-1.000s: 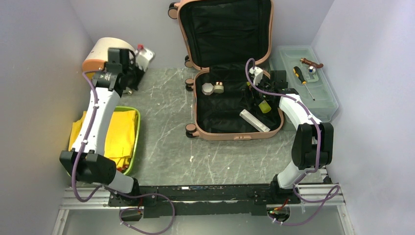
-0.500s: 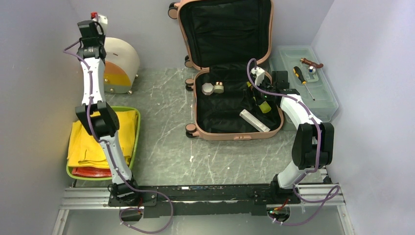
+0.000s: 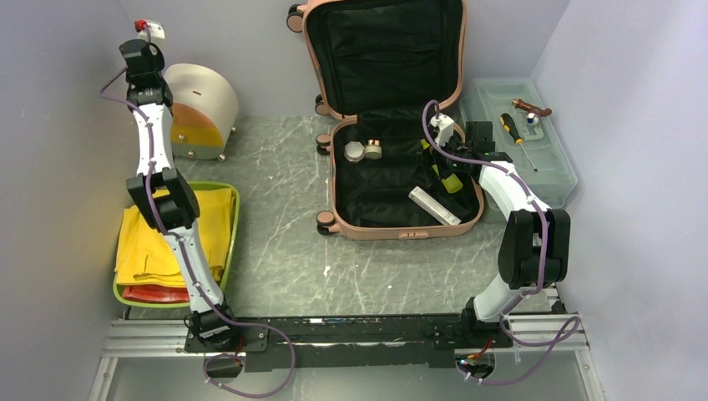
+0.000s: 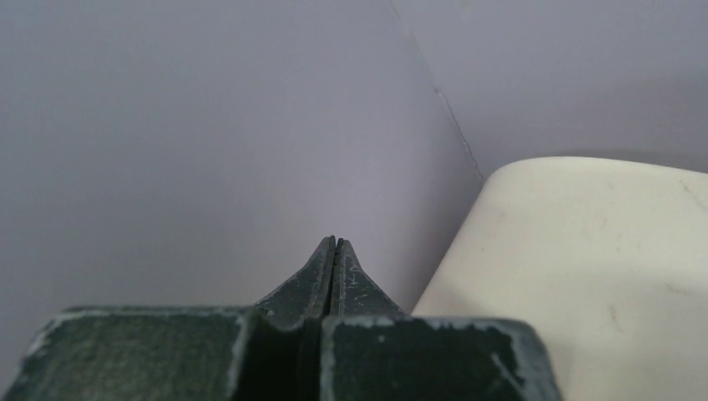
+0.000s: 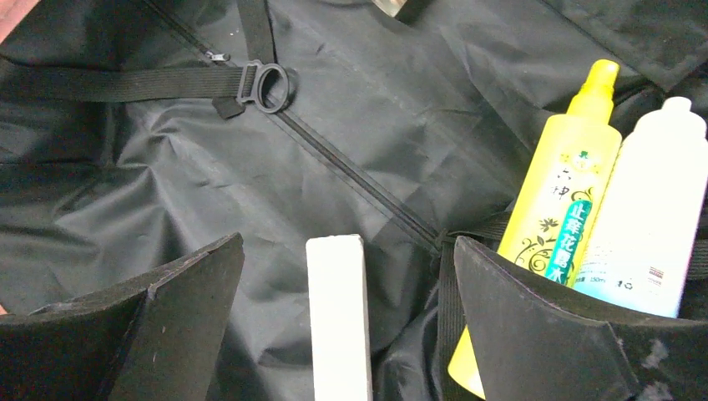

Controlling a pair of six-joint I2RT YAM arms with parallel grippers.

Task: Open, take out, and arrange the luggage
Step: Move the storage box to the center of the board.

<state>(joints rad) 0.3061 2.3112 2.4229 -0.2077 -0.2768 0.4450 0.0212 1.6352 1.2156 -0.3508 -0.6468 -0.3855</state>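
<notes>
Since a second earlier, the left gripper [image 4: 335, 244] had swung up from the cream half-round box [image 3: 204, 96] toward the back-left corner, shut on nothing, beyond the green tray [image 3: 235, 219] of yellow cloth [image 3: 213, 221]. At centre the luggage [image 3: 401, 234] lay open, with two jars [image 3: 363, 150], a white bar [image 5: 338, 317], a yellow spray bottle [image 5: 576, 184] and a white bottle [image 5: 651, 209] left inside. The right gripper [image 5: 348, 242] hung over the bar, spread wide and empty, bottles crowding its right finger.

We see the luggage [image 3: 392, 235] lying open, our right arm [image 3: 507, 188] reaching into it, our left arm [image 3: 153, 138] raised beside the cream box [image 3: 204, 104].
</notes>
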